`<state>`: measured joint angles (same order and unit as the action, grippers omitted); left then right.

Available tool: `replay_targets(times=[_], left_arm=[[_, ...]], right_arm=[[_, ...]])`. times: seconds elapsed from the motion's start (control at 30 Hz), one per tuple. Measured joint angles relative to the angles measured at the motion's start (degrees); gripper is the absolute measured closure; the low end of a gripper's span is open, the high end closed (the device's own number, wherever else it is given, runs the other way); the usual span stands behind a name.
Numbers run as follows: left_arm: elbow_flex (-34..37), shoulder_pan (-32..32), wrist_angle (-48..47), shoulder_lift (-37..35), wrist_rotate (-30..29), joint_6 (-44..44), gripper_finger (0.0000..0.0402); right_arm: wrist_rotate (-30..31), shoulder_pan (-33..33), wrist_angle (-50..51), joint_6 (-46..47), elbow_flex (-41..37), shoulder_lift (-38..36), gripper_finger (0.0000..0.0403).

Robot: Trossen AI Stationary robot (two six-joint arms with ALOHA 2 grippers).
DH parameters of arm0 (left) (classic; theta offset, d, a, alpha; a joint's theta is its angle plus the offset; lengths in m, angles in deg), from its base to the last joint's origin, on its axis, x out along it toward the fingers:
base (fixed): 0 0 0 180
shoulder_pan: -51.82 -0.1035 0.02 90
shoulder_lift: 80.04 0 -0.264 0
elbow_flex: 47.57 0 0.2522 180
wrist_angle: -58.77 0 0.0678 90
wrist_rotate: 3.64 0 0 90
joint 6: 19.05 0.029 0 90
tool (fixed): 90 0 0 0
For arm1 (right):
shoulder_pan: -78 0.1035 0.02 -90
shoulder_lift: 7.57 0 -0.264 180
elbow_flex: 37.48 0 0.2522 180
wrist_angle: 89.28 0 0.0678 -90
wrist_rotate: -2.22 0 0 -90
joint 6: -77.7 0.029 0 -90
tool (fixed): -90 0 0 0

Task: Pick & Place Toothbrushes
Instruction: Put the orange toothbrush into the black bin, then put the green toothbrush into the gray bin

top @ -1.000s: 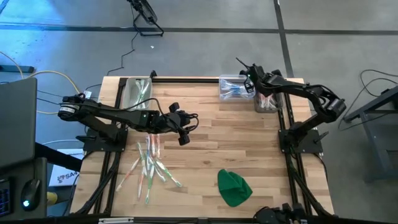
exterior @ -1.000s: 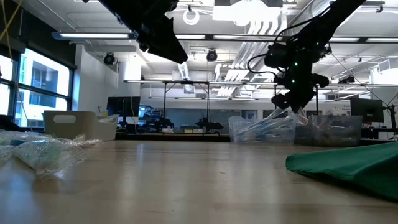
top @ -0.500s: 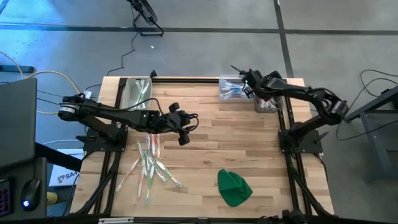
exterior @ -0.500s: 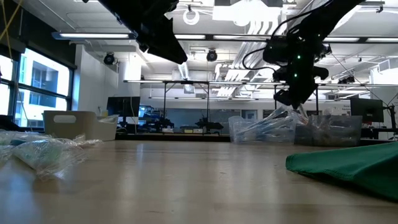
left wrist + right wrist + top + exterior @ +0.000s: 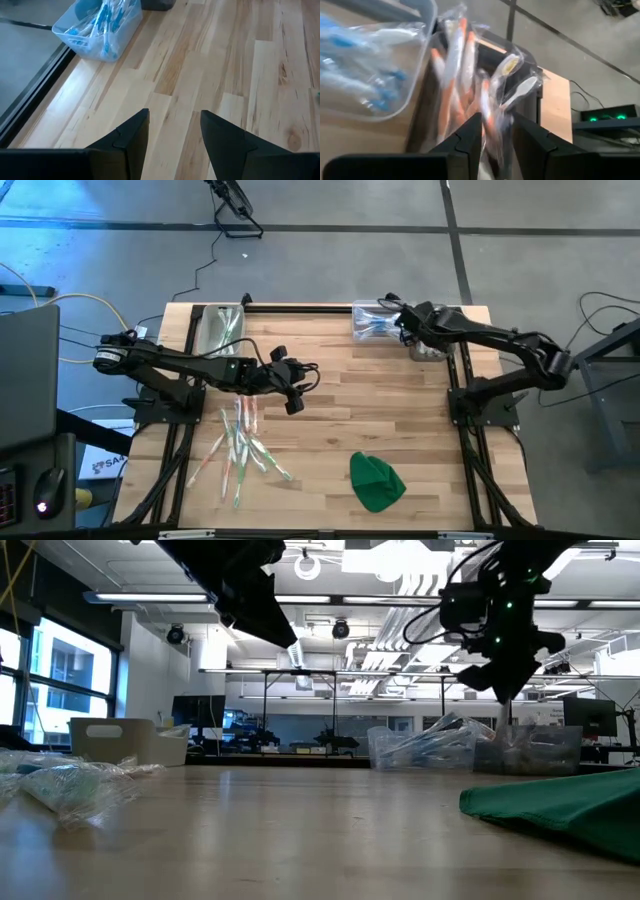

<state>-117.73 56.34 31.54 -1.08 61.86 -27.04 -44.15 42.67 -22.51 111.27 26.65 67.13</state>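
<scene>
Clear bin at the table's far edge: blue toothbrushes; dark bin beside it: orange toothbrushes. More toothbrushes loose near the front. Right gripper above the dark bin, fingers slightly apart, empty; left gripper spread at mid-table

The right gripper now sits nearer the desk's middle than a second ago, over the seam between the two bins at the far edge. In the low view it hangs higher, clear of the wrapped toothbrushes it nearly touched before.
</scene>
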Motion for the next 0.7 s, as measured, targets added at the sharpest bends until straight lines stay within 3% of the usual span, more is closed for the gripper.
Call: replay_targets(times=[0.33,0.7], left_arm=[[0.0,0.0,0.0,0.0,0.0,0.0,0.0229],[0.0,0.0,0.0,0.0,0.0,0.0,0.0229]], right_arm=[[-1.0,6.1,0.4,0.7,0.0,-4.8,0.0324],[-10.2,11.7,3.0,5.7,0.0,-8.7,0.0327]])
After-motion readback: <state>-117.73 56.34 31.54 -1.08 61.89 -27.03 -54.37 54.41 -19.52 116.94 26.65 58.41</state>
